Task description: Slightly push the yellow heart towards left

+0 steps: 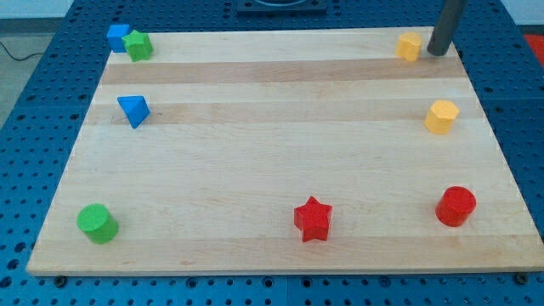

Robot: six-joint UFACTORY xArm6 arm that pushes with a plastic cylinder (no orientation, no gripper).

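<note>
Tip: my tip (438, 53) rested on the desk (280, 170) in its top right corner, at the lower end of a dark rod coming down from the view's top edge.
Gripper: the arm carried none, only the plain rod, so nothing was open, closed or held.
Yellow heart: the yellow heart (410, 46) sat just beside my tip, on its left side in the view, at nearly the same height; a thin gap seemed to separate them, though I could not tell for sure whether they touched.
Yellow block below: a second yellow block (441, 116), its sides looking faceted, lay below my tip toward the view's bottom, near the desk's right edge and apart from the heart.
Red cylinder: the red cylinder (456, 206) stood further below my tip, close to the right edge in the lower part of the desk.
Red star: the red star (313, 219) lay well below my tip and to its left, near the desk's bottom edge.
Green cylinder: the green cylinder (98, 223) sat far from my tip, in the bottom left corner.
Blue triangle: the blue triangular block (133, 110) lay far to the left of my tip and a little lower.
Top left pair: a blue block (116, 36) and a green block (138, 45) touched each other in the top left corner, far left of my tip at about its height; their exact shapes were unclear.
</note>
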